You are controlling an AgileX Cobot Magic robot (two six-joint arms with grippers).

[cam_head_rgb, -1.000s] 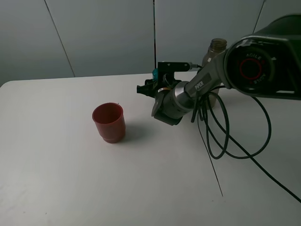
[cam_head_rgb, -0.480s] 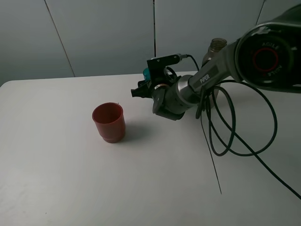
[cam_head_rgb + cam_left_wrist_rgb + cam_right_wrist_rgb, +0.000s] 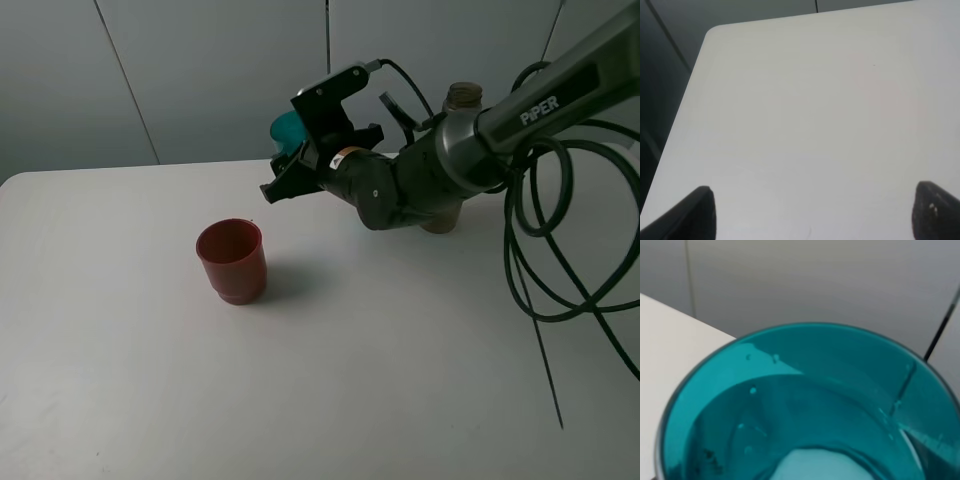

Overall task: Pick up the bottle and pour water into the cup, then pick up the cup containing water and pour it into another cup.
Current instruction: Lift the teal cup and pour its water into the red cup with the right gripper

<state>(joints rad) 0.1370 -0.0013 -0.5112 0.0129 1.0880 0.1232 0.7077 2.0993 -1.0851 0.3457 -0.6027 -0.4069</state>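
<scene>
Partly hidden, the teal cup (image 3: 289, 128) sits clamped in right fingers (image 3: 288, 182); left fingers (image 3: 697, 215) spread wide.

A white table (image 3: 120, 380), its far-left corner rounded, stands before a grey panelled wall (image 3: 220, 80). Thin dark seams (image 3: 328, 30), one upright and others slanting, divide the wall's panels.

White table (image 3: 120, 400), red cup (image 3: 232, 258) standing left of centre, bottle (image 3: 462, 98) upright at rear
</scene>
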